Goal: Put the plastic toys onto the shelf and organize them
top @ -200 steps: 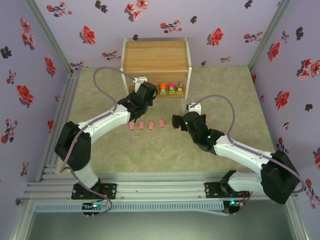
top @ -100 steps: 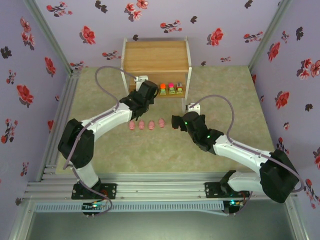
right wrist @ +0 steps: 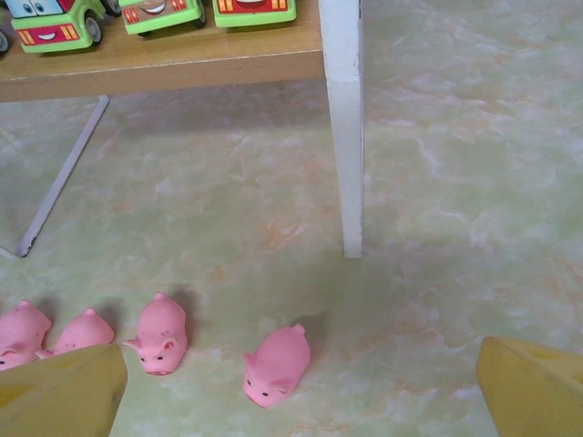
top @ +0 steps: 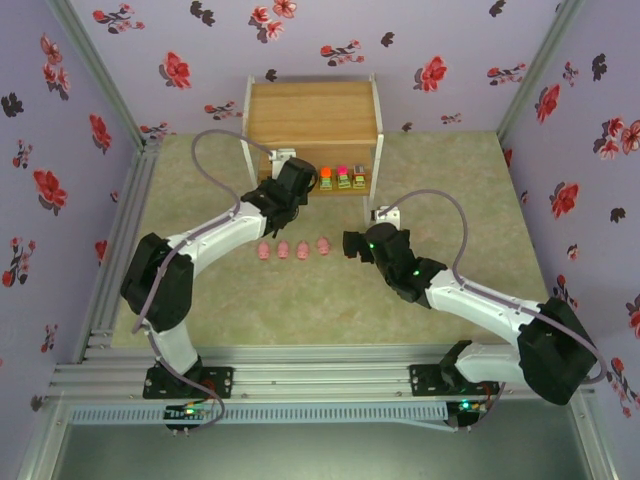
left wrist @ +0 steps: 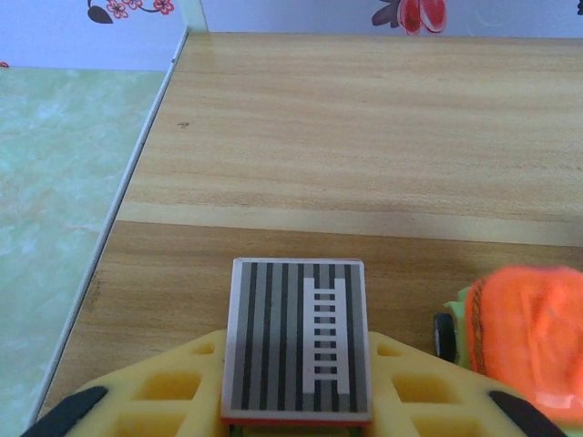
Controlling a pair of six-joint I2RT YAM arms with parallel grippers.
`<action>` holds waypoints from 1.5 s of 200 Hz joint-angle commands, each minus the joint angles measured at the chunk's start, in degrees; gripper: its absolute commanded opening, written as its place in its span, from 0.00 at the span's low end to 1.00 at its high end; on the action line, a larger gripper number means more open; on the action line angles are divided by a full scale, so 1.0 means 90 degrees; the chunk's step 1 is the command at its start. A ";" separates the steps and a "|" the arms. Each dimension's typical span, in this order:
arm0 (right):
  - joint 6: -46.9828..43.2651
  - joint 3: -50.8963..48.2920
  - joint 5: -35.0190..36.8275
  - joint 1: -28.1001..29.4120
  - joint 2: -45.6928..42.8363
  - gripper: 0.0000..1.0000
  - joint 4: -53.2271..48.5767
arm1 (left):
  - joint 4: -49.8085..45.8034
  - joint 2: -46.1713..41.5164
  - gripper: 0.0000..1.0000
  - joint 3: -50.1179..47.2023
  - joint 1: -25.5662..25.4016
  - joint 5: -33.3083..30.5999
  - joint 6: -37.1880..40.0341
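Observation:
The shelf (top: 312, 115) stands at the back of the table. On its lower board (left wrist: 364, 264) sit an orange-topped toy (top: 325, 179), a pink-topped one (top: 343, 178) and a grey-topped one (top: 359, 180). My left gripper (top: 297, 186) hangs over that board's left part, shut on a blocky toy with a grey striped top (left wrist: 299, 341); the orange-topped toy (left wrist: 528, 337) is just to its right. Several pink pigs (top: 293, 248) lie in a row on the table. My right gripper (top: 350, 243) hovers open beside the rightmost pig (right wrist: 276, 364), its fingers (right wrist: 59, 391) wide apart.
A white shelf leg (right wrist: 343, 127) stands on the table just beyond the pigs. The green-based toys (right wrist: 162, 13) line the board's front edge. Flowered walls close in the table on three sides. Open mat lies right of the shelf.
My left gripper has edged a little farther over the shelf's lower board with the toy. The right arm has barely moved.

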 commanded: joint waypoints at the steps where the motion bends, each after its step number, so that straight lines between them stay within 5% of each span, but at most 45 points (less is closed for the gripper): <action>1: 0.0070 0.0033 -0.0039 -0.0047 0.0074 0.99 0.0112 | 0.0060 0.0090 0.32 0.0171 0.0056 -0.0118 0.0091; 300: 0.0060 0.0104 -0.0172 -0.0055 0.0265 0.99 0.0147 | 0.0232 -0.0449 0.44 -0.0208 0.0013 -0.0093 0.0088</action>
